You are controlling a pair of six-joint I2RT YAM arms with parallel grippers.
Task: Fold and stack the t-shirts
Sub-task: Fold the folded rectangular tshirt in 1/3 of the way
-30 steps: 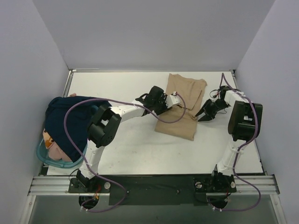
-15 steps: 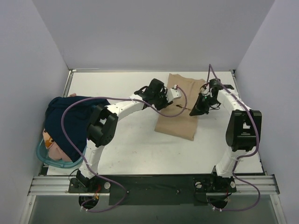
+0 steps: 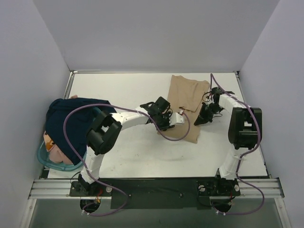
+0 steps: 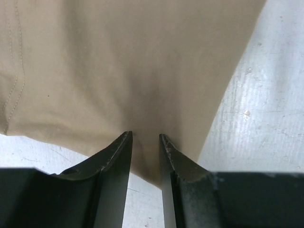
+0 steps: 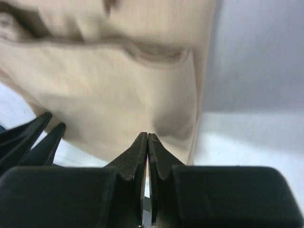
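Since the earlier frame the left tool (image 4: 145,140) has dropped from the upper left border of the tan shirt (image 3: 187,102) to its lower left border, while the right tool (image 5: 148,137) has slid only slightly down the right border.

**Position of the shirt.** The tan shirt lies right of centre in the top view, on the white counter (image 3: 123,152), already doubled into a long panel running from upper right to lower centre. A navy shirt (image 3: 71,121) is heaped at the left edge, over the basket (image 3: 43,159), where pinkish cloth (image 3: 54,153) shows beneath it.

**State of the tools.** In the left wrist view the jaws stand narrowly apart with tan cloth filling the gap and a shallow crease running up from it; they are open over the near border, not pinching it. In the right wrist view the jaws meet tip to tip over the shirt's lower border. Whether a thin layer is caught between them cannot be told.

**Handling.** The cloth is judged light, limp and easily wrinkled. It will sag between two holds and drag on the counter, not slide as a sheet. Hold is best taken at the borders or corners, through all layers at once, with both tools level so that the fold line stays straight.
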